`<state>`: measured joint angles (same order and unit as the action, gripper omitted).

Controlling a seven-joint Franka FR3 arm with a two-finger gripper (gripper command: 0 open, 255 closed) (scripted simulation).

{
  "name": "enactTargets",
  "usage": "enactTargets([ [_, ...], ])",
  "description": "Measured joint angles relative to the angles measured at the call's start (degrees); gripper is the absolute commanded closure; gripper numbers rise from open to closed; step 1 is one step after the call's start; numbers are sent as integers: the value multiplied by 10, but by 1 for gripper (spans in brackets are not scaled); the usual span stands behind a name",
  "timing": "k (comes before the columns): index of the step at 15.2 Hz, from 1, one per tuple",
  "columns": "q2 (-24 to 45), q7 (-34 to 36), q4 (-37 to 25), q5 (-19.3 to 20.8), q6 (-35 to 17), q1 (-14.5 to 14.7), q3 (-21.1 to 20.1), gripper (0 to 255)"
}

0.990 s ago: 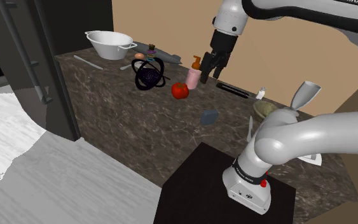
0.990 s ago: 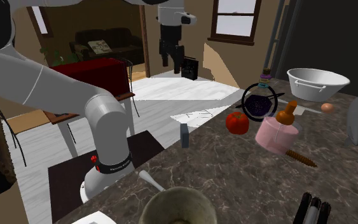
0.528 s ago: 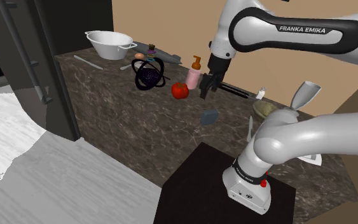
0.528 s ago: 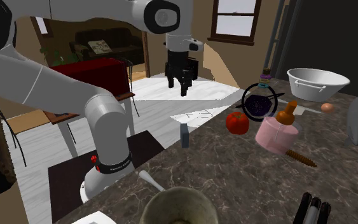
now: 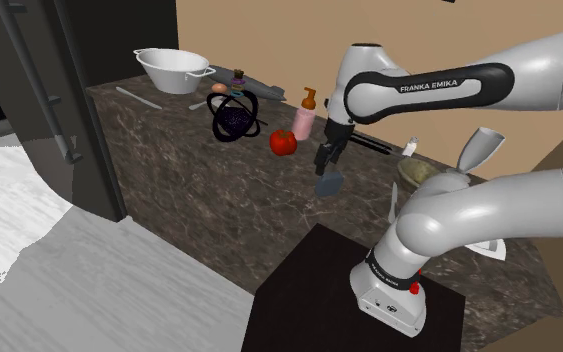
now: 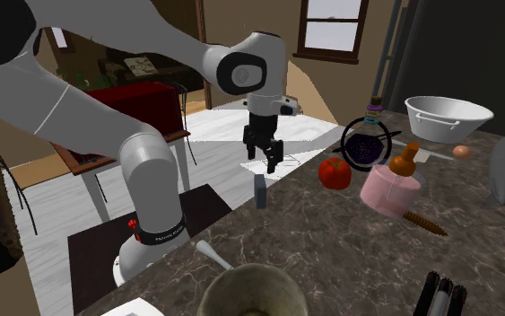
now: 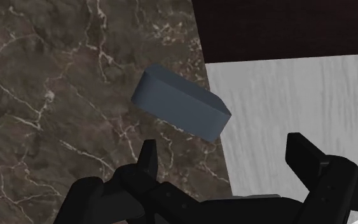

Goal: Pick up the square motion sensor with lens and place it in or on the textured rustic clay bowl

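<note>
The motion sensor (image 5: 329,184) is a small grey-blue square block standing near the dark marble counter's front edge (image 6: 260,190). My black gripper (image 5: 324,165) hangs just above it, open and not touching it (image 6: 268,163). In the wrist view the sensor (image 7: 180,103) lies a little beyond my gripper (image 7: 225,153), whose fingers stand wide apart with nothing between them. The rough olive-brown clay bowl (image 6: 241,274) sits at the counter's near end in the second exterior view, and in the shoulder view the bowl (image 5: 412,170) is partly hidden behind the arm's elbow.
A red tomato (image 5: 283,142), a pink pump bottle (image 5: 304,120) and a dark ringed orb (image 5: 237,115) stand just past the sensor. A white two-handled bowl (image 5: 174,70) sits at the far end. A wine glass (image 5: 477,150) stands by the clay bowl.
The arm has come down from high above the counter, bringing the gripper just over the sensor. The fingers stayed open. The sensor has not moved.
</note>
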<state>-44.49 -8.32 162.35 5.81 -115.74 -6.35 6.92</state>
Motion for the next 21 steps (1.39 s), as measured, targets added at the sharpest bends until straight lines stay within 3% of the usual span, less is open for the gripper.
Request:
enactTargets([
  [10, 64, -13, 54, 23, -116, -12, 19, 0],
  [16, 67, -14, 57, 24, -122, -12, 19, 0],
  [17, 67, -14, 57, 24, -122, -12, 19, 255],
  [21, 67, -14, 57, 24, -122, -12, 19, 255],
])
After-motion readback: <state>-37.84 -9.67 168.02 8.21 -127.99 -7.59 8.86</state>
